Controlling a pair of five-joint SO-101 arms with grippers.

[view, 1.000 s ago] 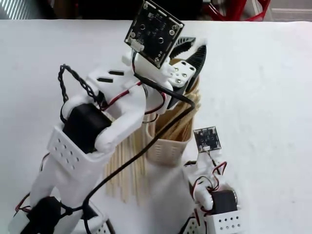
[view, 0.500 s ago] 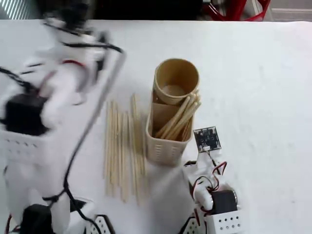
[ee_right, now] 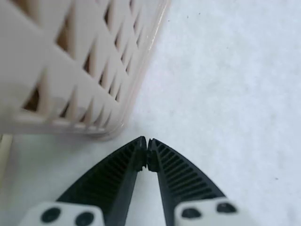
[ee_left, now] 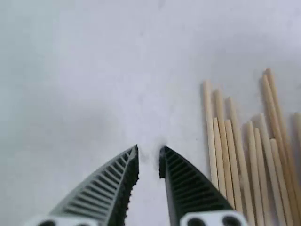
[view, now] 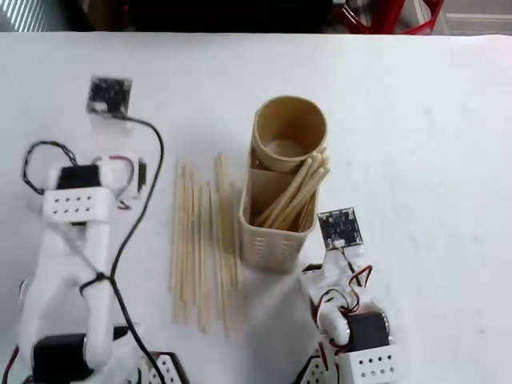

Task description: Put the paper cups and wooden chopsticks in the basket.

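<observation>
A beige lattice basket (view: pixel 268 244) stands mid-table. A brown paper cup (view: pixel 282 148) sits upright at its far end, and several wooden chopsticks (view: pixel 292 196) lean inside the near part. More loose chopsticks (view: pixel 200 248) lie in a row on the table just left of the basket. My left gripper (ee_left: pixel 149 153) hangs over bare table beside the far ends of those chopsticks (ee_left: pixel 235 150), slightly open and empty. My right gripper (ee_right: pixel 147 151) is shut and empty, low by the basket's near corner (ee_right: pixel 70 61).
The left arm (view: pixel 76 204) is folded back at the left side of the white table (view: pixel 432 144). The right arm (view: pixel 352 320) sits at the front edge, right of the basket. Red chair legs (view: pixel 384 16) stand beyond the table's far edge.
The left arm swung away from above the basket to the left and folded back. The cup it had covered now shows at the basket's far end. The right arm kept still.
</observation>
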